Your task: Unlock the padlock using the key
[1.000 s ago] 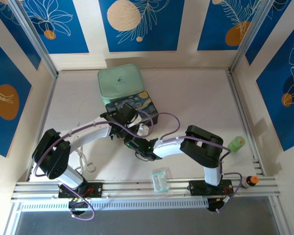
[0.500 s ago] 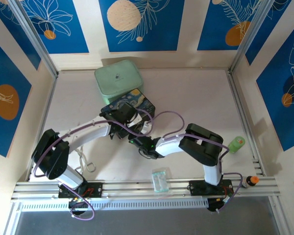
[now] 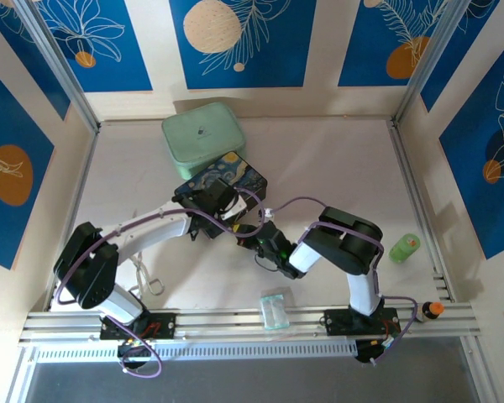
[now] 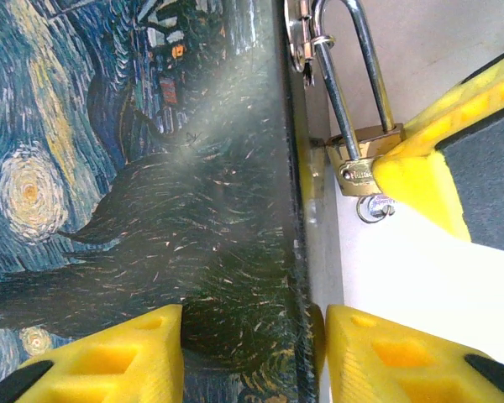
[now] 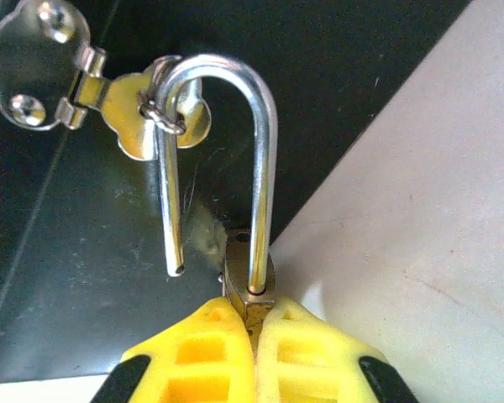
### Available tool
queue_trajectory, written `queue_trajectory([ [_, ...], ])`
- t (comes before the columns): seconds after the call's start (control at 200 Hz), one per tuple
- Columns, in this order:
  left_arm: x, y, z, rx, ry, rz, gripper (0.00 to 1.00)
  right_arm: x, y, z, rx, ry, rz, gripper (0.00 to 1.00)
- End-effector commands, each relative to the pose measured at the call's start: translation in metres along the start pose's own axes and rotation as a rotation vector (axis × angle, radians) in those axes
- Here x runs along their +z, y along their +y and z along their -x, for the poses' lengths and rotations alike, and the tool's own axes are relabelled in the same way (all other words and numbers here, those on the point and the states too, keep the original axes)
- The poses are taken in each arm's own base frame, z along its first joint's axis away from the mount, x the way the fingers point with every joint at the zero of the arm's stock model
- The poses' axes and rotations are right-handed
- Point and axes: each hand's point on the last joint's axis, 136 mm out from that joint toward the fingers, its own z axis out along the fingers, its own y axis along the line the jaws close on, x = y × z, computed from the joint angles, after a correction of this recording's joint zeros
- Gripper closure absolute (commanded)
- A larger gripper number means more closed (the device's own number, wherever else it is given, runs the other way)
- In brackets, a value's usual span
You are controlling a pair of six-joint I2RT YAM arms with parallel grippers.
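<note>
The padlock (image 5: 250,284), brass with a silver shackle, hangs from the hasp (image 5: 155,117) of the dark starry-night box (image 4: 151,210). Its shackle is sprung: one leg ends free beside the body while the other stays seated. My right gripper (image 5: 256,323) is shut on the brass body, one yellow finger on each side. In the left wrist view the padlock (image 4: 361,164) has a small silvery ring (image 4: 374,207) under it; the key's blade is hidden. My left gripper (image 4: 252,336) clamps the box's front edge. From above, both grippers meet at the box (image 3: 227,172).
A mint-green case (image 3: 203,134) touches the box's far side. A clear plastic packet (image 3: 275,309) lies by the front rail. A green bottle (image 3: 403,247) and an orange-capped item (image 3: 433,309) sit at the right. A loose cord (image 3: 147,281) lies near the left arm.
The box and green case slid a little to the far left. My right wrist swung to the right, still at the box's front. The left arm hardly moved.
</note>
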Motion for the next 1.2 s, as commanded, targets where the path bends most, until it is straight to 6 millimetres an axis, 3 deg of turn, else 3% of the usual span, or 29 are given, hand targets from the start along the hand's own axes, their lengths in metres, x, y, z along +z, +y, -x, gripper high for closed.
queue_trajectory([
  [0.0,0.014,-0.044,-0.057,0.062,0.206,-0.143,0.57,0.004,-0.021,0.02,0.082,-0.062,-0.007,1.0],
  [0.55,0.018,-0.055,-0.065,0.127,0.238,-0.104,0.57,-0.015,-0.029,0.075,0.284,-0.163,0.021,1.0],
  [0.775,0.017,-0.06,-0.064,0.199,0.244,-0.064,0.57,-0.016,-0.026,0.088,0.357,-0.167,0.04,1.0],
  [0.976,0.015,-0.059,-0.065,0.193,0.238,-0.048,0.57,-0.024,-0.042,0.095,0.391,-0.169,-0.013,1.0],
  [1.041,0.015,-0.055,-0.064,0.185,0.232,-0.02,0.56,-0.027,-0.045,0.094,0.381,-0.148,-0.026,1.0],
  [1.121,0.016,-0.042,-0.06,0.175,0.215,0.056,0.53,-0.03,-0.05,0.078,0.355,-0.06,-0.081,1.0],
  [1.196,0.015,-0.029,-0.053,0.144,0.188,0.138,0.42,-0.037,-0.058,0.057,0.331,0.042,-0.152,1.0],
])
